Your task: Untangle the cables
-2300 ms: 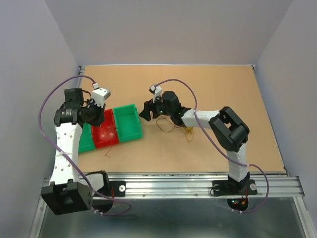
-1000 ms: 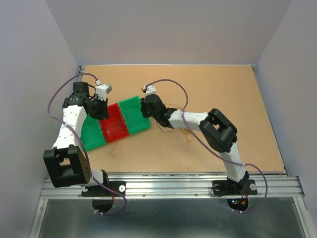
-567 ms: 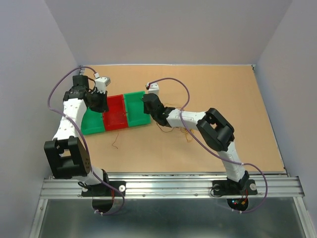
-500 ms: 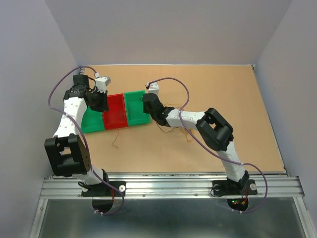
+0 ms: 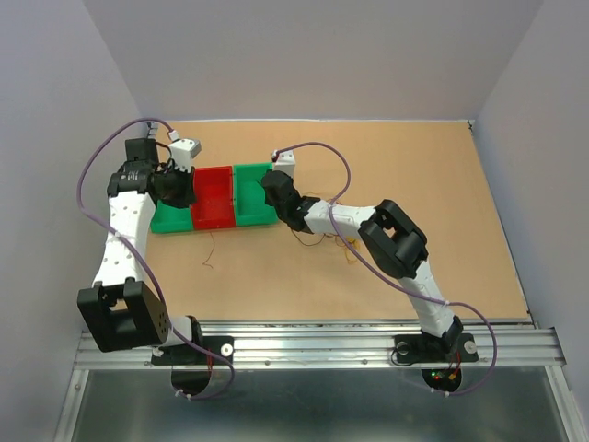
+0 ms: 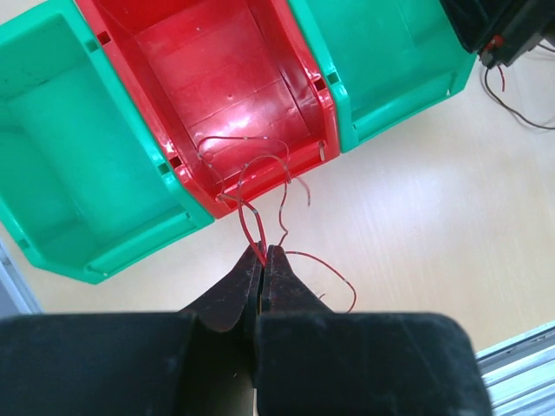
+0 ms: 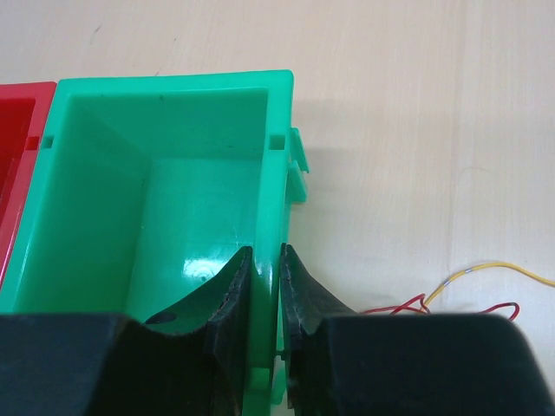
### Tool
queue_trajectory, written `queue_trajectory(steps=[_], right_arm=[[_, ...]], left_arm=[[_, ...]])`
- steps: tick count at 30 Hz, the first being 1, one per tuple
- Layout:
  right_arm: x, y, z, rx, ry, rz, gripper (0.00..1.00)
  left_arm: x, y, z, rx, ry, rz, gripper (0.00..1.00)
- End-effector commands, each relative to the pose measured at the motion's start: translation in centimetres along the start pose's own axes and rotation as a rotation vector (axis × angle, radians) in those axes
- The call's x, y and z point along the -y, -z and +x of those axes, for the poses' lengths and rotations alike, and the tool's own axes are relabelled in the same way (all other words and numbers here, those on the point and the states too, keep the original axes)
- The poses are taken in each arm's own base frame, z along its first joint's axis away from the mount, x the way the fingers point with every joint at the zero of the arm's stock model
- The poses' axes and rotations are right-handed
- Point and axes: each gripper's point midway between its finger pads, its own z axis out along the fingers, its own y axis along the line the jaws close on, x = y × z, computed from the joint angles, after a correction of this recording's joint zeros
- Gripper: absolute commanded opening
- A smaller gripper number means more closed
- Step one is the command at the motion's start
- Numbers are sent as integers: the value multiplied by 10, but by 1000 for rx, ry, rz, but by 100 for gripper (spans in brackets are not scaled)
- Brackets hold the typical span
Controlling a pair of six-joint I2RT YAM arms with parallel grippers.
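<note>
My left gripper [image 6: 263, 251] is shut on a thin red wire [image 6: 250, 212], one of the cables. The wire's curly loops hang over the near wall of the red bin [image 6: 217, 87] and the table in front of it. In the top view the left gripper [image 5: 180, 190] sits above the row of bins, and a thin strand [image 5: 210, 250] shows in front of the red bin [image 5: 213, 197]. My right gripper [image 7: 264, 256] is shut on the right wall of the green bin [image 7: 165, 199]. To the right of the right gripper [image 5: 274, 190], the other cables [image 5: 324, 236] lie loose on the table.
A second green bin [image 5: 169, 217] ends the row on the left, joined to the red one. Red and yellow strands [image 7: 473, 276] lie just right of the gripped bin. Grey walls enclose the brown table [image 5: 442, 203], and a metal rail [image 5: 322, 348] runs along its near edge.
The row of bins has swung round and slid back, held by the right gripper, and now lies level. The left gripper has moved back with the red wire.
</note>
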Motion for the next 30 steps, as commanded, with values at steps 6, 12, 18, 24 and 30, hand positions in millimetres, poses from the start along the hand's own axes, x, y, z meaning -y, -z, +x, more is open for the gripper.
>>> queue_trajectory(steps=[6,12,18,24,30], right_arm=[[-10,0,-29,95,-62,-42,15],[-8,5,-34,111,-65,-49,45],[-5,14,-36,123,-61,-70,53],[-8,14,-32,111,-26,-98,44],[-6,16,-28,105,-5,-98,25]], left_arm=[[0,-12,8,-56,-7,39,0],[-9,-38,-14,-87,15,80,0],[-10,-74,-35,-126,34,98,0],[-20,-96,-58,-113,37,44,0],[-41,-104,-77,-64,56,-58,0]])
